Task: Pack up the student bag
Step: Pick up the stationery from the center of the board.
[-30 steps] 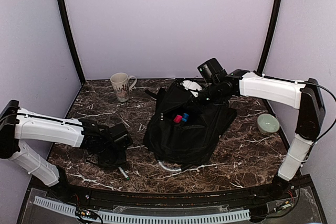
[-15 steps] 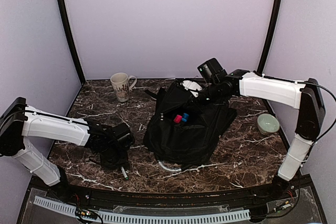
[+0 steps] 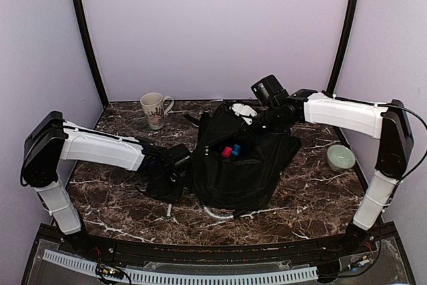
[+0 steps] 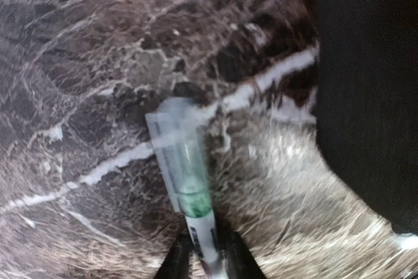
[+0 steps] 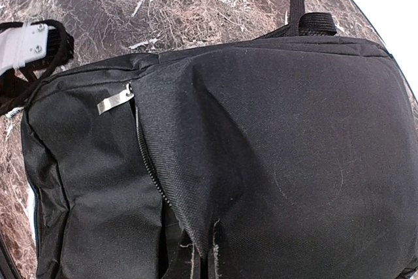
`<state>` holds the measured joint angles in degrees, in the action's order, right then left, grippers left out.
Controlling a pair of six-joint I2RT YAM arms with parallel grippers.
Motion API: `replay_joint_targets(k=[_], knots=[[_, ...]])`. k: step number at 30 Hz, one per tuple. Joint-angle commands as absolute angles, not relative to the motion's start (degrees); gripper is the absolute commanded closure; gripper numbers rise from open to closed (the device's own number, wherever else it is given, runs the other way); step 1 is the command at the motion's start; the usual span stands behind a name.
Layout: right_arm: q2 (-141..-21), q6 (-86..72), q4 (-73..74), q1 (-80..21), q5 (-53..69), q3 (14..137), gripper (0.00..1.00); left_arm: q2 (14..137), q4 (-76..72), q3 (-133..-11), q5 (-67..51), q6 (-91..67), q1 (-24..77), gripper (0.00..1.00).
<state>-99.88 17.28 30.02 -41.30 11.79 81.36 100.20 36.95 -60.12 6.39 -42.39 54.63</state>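
The student bag (image 3: pixel 240 168) lies slumped in the middle of the marble table (image 3: pixel 320 195), a little right of centre, its top end toward the back wall and its mouth gaping upward. Inside the opening I can see something red (image 3: pixel 226 151) and something blue (image 3: pixel 236 147) side by side. A grey loop (image 3: pixel 215 213) sticks out from under its near edge. The right gripper (image 3: pixel 259 122) is over the bag's far end with its fingers pressed together on a fold of the black fabric, drawing it up into a ridge. From that wrist the cloth runs straight into the jaws, with a metal zip pull (image 5: pixel 115 101) lying beside the open zip. The left gripper (image 4: pixel 206 261) sits just beside the bag's left flank, pinching the white barrel of a marker (image 4: pixel 186 174). The marker's clear cap, with green showing through it, points out over the marble close to the bag's edge. I cannot tell whether it touches the table. Farther off, a patterned mug (image 3: pixel 154 109) stands at the back left, and a pale green bowl (image 3: pixel 341 157) sits near the right edge.
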Motion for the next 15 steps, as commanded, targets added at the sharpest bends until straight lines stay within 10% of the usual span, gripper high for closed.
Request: replay_joint_targets(k=[1, 15], knots=[[-99.0, 17.7, 26.8, -41.8, 13.4, 81.0, 1.0, 95.0, 41.1, -58.8, 4.9, -39.2, 54.7, 0.72], [-98.6, 17.9, 26.5, -41.8, 14.1, 80.4, 1.0, 96.5, 44.8, -59.2, 0.8, -43.2, 55.8, 0.69]])
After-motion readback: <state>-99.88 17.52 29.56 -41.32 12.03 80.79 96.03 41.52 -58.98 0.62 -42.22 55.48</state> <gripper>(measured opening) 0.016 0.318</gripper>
